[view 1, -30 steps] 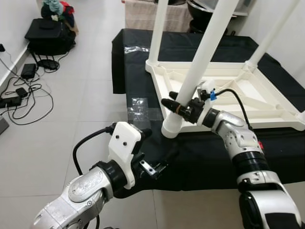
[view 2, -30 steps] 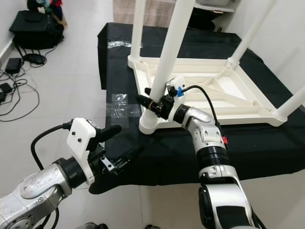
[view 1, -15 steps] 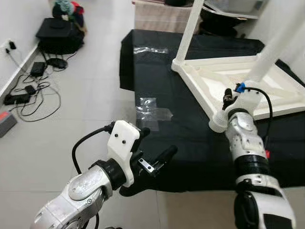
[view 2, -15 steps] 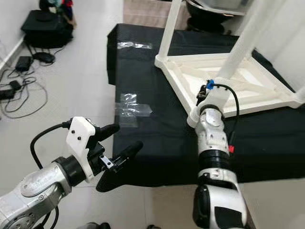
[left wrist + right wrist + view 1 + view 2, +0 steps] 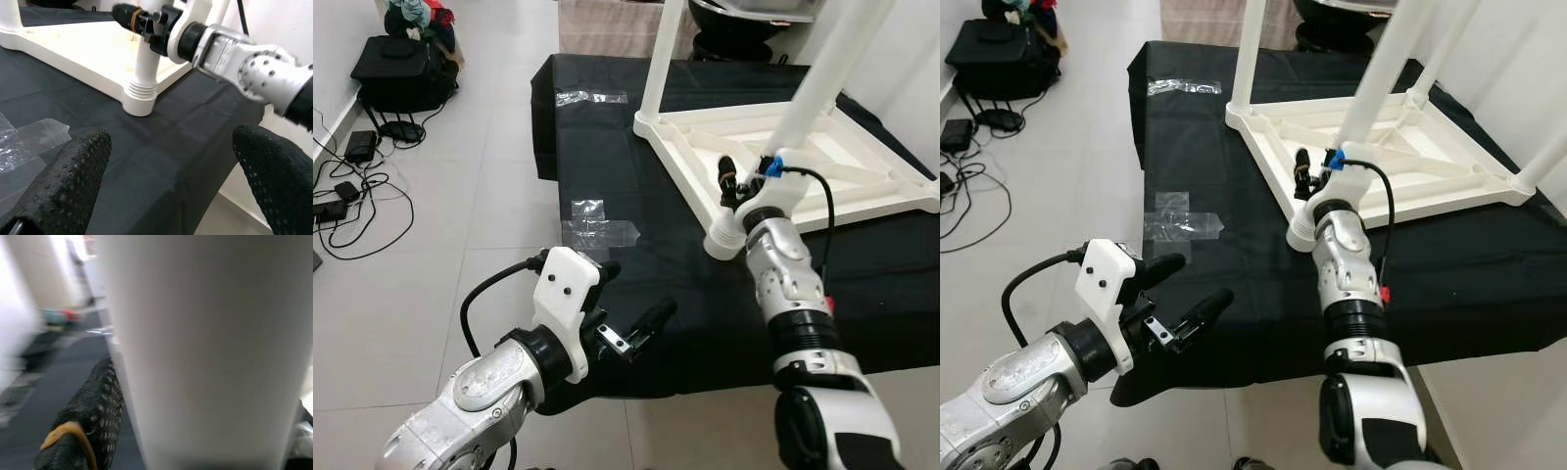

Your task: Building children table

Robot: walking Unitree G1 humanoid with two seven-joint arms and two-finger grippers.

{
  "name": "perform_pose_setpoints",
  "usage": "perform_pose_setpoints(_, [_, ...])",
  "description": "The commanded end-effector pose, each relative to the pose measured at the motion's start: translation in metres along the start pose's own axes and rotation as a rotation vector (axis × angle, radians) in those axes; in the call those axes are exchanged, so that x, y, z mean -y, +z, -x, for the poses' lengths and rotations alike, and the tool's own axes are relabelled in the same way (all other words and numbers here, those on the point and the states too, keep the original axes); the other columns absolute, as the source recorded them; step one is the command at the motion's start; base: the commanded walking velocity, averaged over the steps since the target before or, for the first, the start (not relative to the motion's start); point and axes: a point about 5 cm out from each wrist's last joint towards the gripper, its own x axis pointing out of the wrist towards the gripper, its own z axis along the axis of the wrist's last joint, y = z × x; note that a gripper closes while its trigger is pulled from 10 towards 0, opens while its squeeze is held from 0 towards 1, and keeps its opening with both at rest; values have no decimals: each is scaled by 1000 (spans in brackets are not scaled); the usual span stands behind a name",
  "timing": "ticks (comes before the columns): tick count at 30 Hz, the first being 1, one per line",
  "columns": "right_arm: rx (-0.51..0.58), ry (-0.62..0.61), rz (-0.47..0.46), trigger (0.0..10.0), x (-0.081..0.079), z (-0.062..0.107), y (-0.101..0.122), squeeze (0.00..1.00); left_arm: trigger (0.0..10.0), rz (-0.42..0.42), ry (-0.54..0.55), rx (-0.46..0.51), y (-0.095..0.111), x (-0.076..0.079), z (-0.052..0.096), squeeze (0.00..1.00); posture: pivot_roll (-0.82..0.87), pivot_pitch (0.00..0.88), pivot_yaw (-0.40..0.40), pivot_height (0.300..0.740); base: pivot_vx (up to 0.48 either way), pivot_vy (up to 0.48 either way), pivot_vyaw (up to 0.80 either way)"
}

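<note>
Left eye view – right hand clamps table leg; left hand well apart.

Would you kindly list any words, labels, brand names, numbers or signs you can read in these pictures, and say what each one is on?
None can be read: the white table, its legs, the black cloth, the clear tape, the left gripper and the right gripper show no print.
The black bag is too small to tell.
</note>
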Motion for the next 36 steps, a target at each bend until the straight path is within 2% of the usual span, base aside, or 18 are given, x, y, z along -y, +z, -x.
perform_pose_setpoints(1, [-55,213,-82,10000,-8,2,-1,0,10000,1,1,1,-1,1,0,0,57,159,-123,740,0,0,0])
perform_pose_setpoints(2, [-126,407,-132,10000,-14,10,-6,0,10000,0,2,1,-1,0,0,0,57,159,-123,740,0,0,0])
perform_pose_setpoints(3, [-126,407,-132,10000,-14,10,-6,0,10000,0,2,1,-1,0,0,0,57,159,-123,740,0,0,0])
perform_pose_setpoints(5, [-236,751,-143,10000,-22,35,-13,0,10000,-1,3,2,0,0,0,0,59,159,-127,740,0,0,0])
perform_pose_setpoints(6, [-236,751,-143,10000,-22,35,-13,0,10000,-1,3,2,0,0,0,0,59,159,-127,740,0,0,0])
perform_pose_setpoints(7, [-303,992,-110,10000,-22,58,-16,0,10000,-1,4,4,0,0,0,0,59,159,-127,740,0,0,0])
perform_pose_setpoints(11, [-342,1089,-120,10000,-20,67,-15,0,10000,-2,7,6,0,0,0,0,59,159,-127,740,0,0,0])
perform_pose_setpoints(16, [-335,1119,-116,10000,-22,64,-11,0,10000,-2,5,4,0,0,1,0,64,153,-120,740,0,0,0])
perform_pose_setpoints(17, [-320,1102,-85,10000,-24,59,-11,0,10000,-1,3,4,0,0,1,0,64,152,-120,740,0,0,0])
perform_pose_setpoints(18, [-305,1055,-47,2353,-30,50,-13,0,10000,-1,1,5,0,1,1,0,67,146,-122,740,0,0,0])
perform_pose_setpoints(19, [-305,1055,-47,2353,-30,50,-13,0,10000,-1,1,5,0,1,1,0,67,146,-122,740,0,0,0])
perform_pose_setpoints(20, [-309,1024,-36,0,-31,46,-15,0,10000,-2,1,5,0,1,1,0,67,146,-122,740,0,0,0])
perform_pose_setpoints(29, [-244,897,-18,0,-26,40,-11,0,10000,-2,0,5,0,1,1,0,67,136,-121,740,0,0,0])
perform_pose_setpoints(30, [-232,837,-2,0,-22,37,-11,0,10000,-4,0,4,0,0,1,0,66,135,-119,740,0,0,0])
perform_pose_setpoints(31, [-231,721,13,0,-16,30,-12,0,10000,-5,1,5,0,0,1,0,66,135,-119,740,0,0,0])
perform_pose_setpoints(33, [-231,721,13,0,-16,30,-12,0,10000,-5,1,5,0,0,1,0,66,135,-119,740,0,0,0])
perform_pose_setpoints(34, [-229,590,48,0,-9,23,-14,0,10000,-5,1,5,0,0,1,0,65,133,-121,740,0,0,0])
perform_pose_setpoints(36, [-264,76,158,0,28,13,-24,0,10000,-5,3,7,0,0,0,0,58,133,-117,740,0,0,0])
